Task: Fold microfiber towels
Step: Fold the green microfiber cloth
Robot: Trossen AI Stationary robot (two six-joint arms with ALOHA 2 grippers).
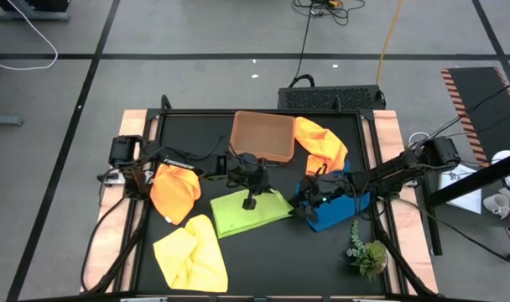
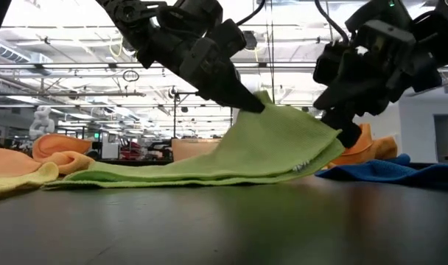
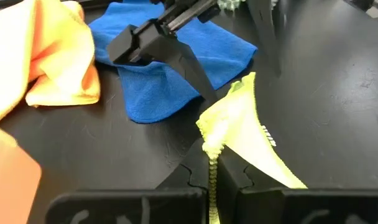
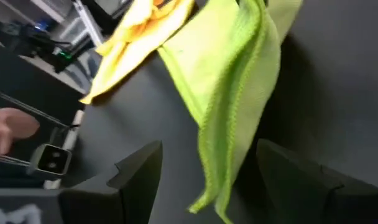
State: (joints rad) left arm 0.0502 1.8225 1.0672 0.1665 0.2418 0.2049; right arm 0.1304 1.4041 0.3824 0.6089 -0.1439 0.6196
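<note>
Low view: my left gripper [image 2: 255, 103] is pinching the soft lime green microfiber towel [image 2: 246, 158] aloft; my right gripper [image 4: 207, 180], fingers spread, seemingly straddling its hanging edge.

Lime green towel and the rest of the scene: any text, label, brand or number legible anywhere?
None can be read.
Lime green towel: a small white tag at its edge, with dark marks too small to read.
Left gripper, shut on that towel: pale marks on its body, cut off and blurred.
Room signs in the low view: too small.
</note>
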